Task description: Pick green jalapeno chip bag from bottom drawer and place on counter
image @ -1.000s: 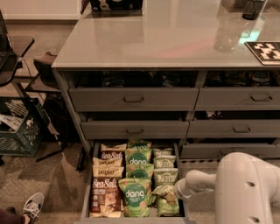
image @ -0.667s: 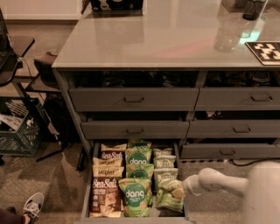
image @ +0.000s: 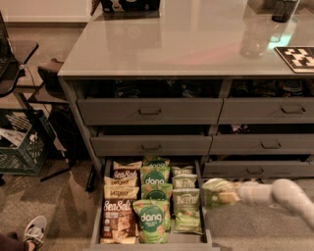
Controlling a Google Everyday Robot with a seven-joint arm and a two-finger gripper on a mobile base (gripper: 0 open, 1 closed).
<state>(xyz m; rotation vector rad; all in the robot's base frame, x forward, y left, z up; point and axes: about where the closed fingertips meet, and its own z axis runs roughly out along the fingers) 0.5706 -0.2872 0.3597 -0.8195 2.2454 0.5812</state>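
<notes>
The bottom drawer (image: 97,206) stands pulled open at the lower left of the cabinet. It holds brown Sea Salt bags (image: 117,215) on the left, bright green dang bags (image: 152,218) in the middle and pale olive-green jalapeno bags (image: 187,210) on the right. My gripper (image: 233,194) comes in from the right on a white arm and is shut on one green jalapeno chip bag (image: 218,192). It holds the bag in the air just past the drawer's right wall, well below the glossy grey counter (image: 162,44).
On the counter stand a clear bottle (image: 255,39), a black-and-white marker tile (image: 297,56) and a dark box (image: 130,5) at the back. The other drawers (image: 149,112) are shut or slightly open. A crate (image: 19,147) and a shoe (image: 34,230) are on the floor at left.
My gripper was down in the drawer's front right corner on the pale green bags. It has now risen and moved right with one bag; the arm's elbow has swung out of view.
</notes>
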